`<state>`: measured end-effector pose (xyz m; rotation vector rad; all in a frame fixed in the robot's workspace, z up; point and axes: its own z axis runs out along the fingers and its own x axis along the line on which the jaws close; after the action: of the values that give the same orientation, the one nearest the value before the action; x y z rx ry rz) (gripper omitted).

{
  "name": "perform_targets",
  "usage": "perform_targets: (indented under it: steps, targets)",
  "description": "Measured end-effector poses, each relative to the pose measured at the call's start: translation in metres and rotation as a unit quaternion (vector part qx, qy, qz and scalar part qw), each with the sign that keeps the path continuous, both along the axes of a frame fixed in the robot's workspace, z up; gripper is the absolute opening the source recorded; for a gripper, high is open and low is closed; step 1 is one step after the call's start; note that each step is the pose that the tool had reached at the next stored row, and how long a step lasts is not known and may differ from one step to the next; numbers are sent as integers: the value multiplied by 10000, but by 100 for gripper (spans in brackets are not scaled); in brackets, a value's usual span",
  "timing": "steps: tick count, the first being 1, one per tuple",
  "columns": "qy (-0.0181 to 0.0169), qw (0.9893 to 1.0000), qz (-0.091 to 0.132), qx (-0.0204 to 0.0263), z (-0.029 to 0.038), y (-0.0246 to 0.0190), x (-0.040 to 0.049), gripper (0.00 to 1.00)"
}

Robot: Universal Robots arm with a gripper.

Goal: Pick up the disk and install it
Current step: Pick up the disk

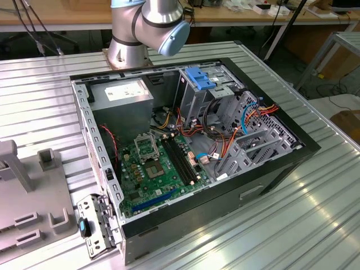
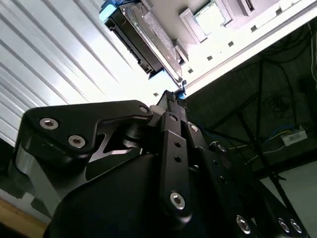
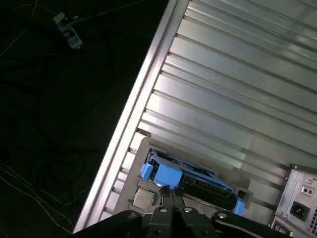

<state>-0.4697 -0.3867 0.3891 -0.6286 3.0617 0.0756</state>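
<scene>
The disk (image 3: 190,179) lies on a pale grey plate (image 3: 130,171) close to the edge of the ribbed metal table (image 3: 237,89). Its dark body is framed by blue rails, and in the second wrist view (image 2: 141,39) it shows edge-on. Nothing grips it. The gripper (image 3: 171,196) hangs apart from the disk and points towards it in both wrist views (image 2: 174,99). I judge the work to be at the pick-up step, with the approach not yet finished. The jaws look drawn together, nothing between them and touching nothing. To take hold, they would need to spread wider than the disk and come down squarely over its body. Well apart from all this, the exterior view shows the open computer case (image 1: 270,180), its grey drive cage (image 1: 194,107) topped by a blue bracket (image 1: 201,77), and the arm's base (image 1: 128,48) just behind the case.
</scene>
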Motion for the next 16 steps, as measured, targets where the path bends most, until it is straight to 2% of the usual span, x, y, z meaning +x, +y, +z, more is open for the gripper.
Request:
perform_targets:
  steps: [4, 5, 6, 8, 9, 13, 14, 15, 16]
  targets:
    - [0, 9996, 274, 0, 0, 0, 0, 11]
    - [0, 9991, 433, 0, 0, 0, 0, 11]
    - [0, 9980, 635, 0, 0, 0, 0, 11]
    - [0, 9968, 804, 0, 0, 0, 0, 11]
    - [0, 9955, 948, 0, 0, 0, 0, 11]
    - [0, 9917, 1284, 0, 0, 0, 0, 11]
    - [0, 9889, 1484, 0, 0, 0, 0, 11]
    - [0, 9876, 1570, 0, 0, 0, 0, 11]
    - [0, 9854, 1704, 0, 0, 0, -1, 11]
